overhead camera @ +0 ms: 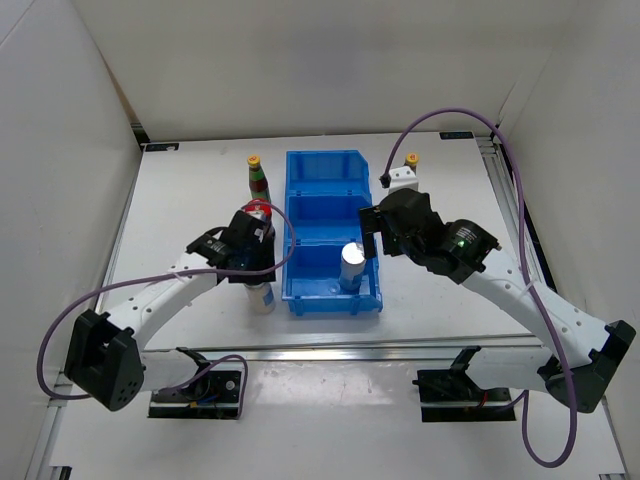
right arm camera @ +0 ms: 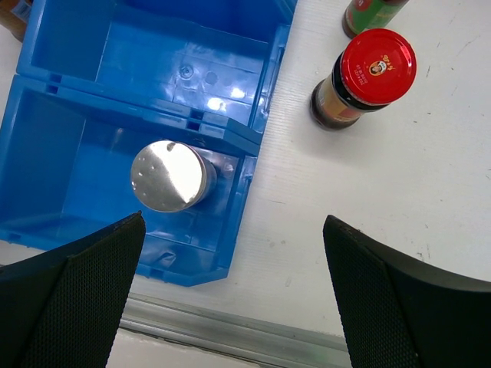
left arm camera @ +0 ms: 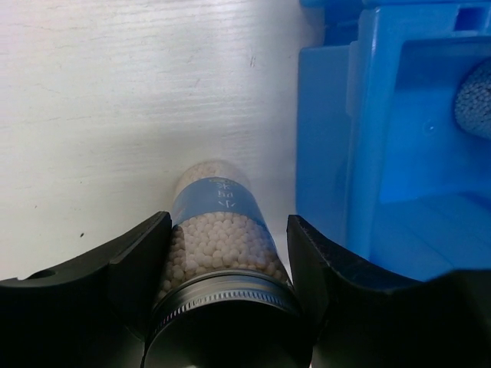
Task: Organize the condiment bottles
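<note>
While the right gripper (right arm camera: pixel 234 222) hangs with its jaws spread wide and nothing between them, the left gripper (left arm camera: pixel 229 222) has its jaws set against both sides of a white bead-filled cylinder (left arm camera: pixel 222 245). It seems to be pinching the cylinder just below its silver screw top. This cylinder stands on the white counter (left arm camera: pixel 115 92), just beside the near left corner of the blue bin (right arm camera: pixel 138 115). A second silver-topped cylinder (right arm camera: pixel 170 175) stands upright in the bin's near compartment. The other two compartments look bare. A red-lidded jar (right arm camera: pixel 376 67) stands on the counter to the right of the bin. A slim yellow-capped bottle (overhead camera: pixel 256 178) stands to its left, farther back.

The likely trouble is a slip. The held cylinder is smooth and round, and the hold sits high near the cap, so it could swing or slide out if lifted fast. The bin wall is close to the inner jaw, so a low carry could catch the rim and shove the bin. Lowering onto the cylinder already inside could topple both.
</note>
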You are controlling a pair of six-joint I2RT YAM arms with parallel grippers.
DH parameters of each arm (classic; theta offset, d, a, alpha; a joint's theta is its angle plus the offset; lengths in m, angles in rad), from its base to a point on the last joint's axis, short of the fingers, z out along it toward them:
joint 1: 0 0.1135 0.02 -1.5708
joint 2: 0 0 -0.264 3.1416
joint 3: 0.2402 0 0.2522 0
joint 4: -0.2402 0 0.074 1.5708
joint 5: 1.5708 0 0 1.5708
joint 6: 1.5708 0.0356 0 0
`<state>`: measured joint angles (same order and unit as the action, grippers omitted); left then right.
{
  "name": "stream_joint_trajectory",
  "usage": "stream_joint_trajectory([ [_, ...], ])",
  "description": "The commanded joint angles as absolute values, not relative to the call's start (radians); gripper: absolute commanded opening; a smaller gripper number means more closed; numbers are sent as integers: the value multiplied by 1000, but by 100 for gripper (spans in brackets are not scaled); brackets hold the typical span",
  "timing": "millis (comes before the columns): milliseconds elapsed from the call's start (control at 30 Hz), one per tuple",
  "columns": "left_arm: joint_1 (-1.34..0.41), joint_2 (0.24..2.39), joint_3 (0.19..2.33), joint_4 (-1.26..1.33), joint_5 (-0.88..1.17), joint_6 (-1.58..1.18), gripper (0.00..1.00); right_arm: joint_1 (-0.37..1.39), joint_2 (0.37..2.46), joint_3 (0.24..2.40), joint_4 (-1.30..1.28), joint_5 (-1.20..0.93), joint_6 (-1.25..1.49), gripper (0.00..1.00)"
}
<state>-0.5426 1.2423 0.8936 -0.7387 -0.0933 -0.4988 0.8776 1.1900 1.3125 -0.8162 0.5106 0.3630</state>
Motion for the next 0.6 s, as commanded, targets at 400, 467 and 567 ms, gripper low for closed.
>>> stream_joint_trajectory([
  [400,-546,1293,1173,-900,-207,-454,11,874,1175,1315,-833,537,374,100],
  [467,-555,1302,1259,-922,-228,-434,11,874,1175,1315,-833,537,374,100],
  [567,-564,1322,1388,-965,-261,-416,11,874,1166,1305,-842,546,385,100],
])
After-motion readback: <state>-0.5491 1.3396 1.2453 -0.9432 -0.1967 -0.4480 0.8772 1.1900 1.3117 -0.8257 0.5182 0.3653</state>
